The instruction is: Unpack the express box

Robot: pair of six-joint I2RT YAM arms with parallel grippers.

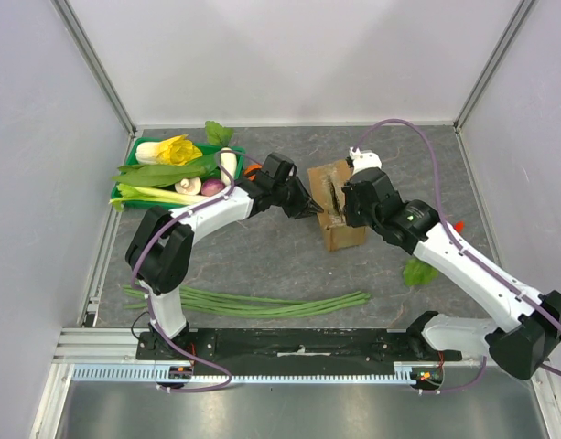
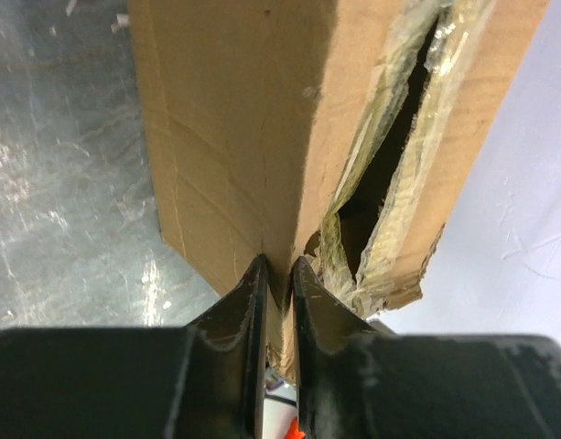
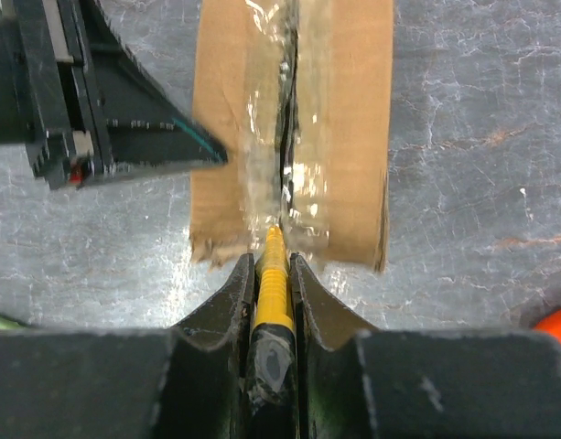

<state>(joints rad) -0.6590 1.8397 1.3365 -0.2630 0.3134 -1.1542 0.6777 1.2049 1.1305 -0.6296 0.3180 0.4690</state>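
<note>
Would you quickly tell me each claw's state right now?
Left claw: nearly closed and empty, at the express box edge.
Right claw: closed on a yellow tool.

Bench count:
- One express box (image 1: 336, 212), brown cardboard.
- Two arms, two grippers: left gripper (image 2: 278, 267) and right gripper (image 3: 273, 261).
- One yellow-handled tool (image 3: 273, 297).
- One green tray (image 1: 132, 154) of vegetables. Countable in it: one white radish (image 1: 152, 151) and one purple onion (image 1: 212, 187).
- One bundle of long green stalks (image 1: 253, 303).
- Two loose leaves: one behind the tray (image 1: 218, 133), one by the right arm (image 1: 417, 272).
</note>
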